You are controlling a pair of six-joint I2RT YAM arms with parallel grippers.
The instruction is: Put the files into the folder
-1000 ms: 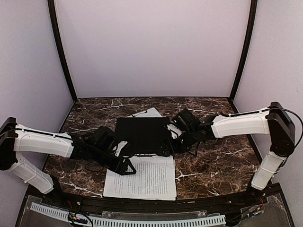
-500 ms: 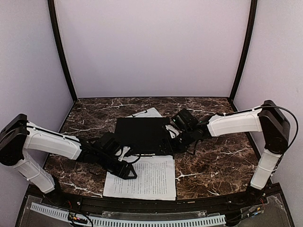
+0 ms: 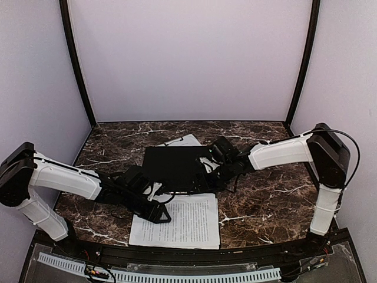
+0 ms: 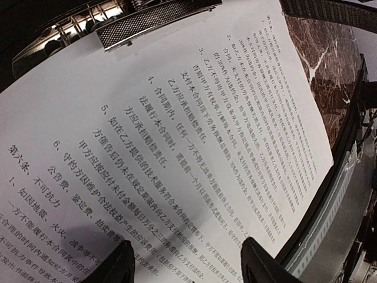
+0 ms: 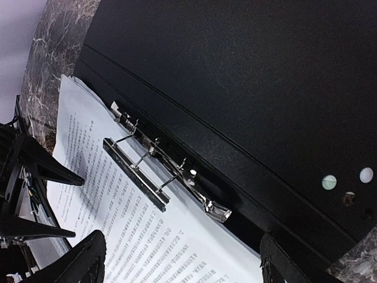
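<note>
Black inside of the folder (image 3: 177,168) faces up, opened flat on the brown marble table (image 3: 271,200); we see it just beyond the left claw (image 3: 158,212) and straight ahead of the right claw (image 3: 209,177); a stack of printed sheets (image 3: 188,223) lies flat under the left claw, its far end reaching beneath the metal clip (image 5: 153,171) at the folder's near edge; we cannot tell whether the clip presses on it; left claw sits low over the stack's left part, fingers apart with lines of text showing between them, gripping nothing; right claw hangs by the folder's near right corner, fingers spread wide, holding nothing, with the folder edge, the clip and the stack below it; another sheet (image 3: 184,141) pokes out past the folder's far side, well apart from both claws.
</note>
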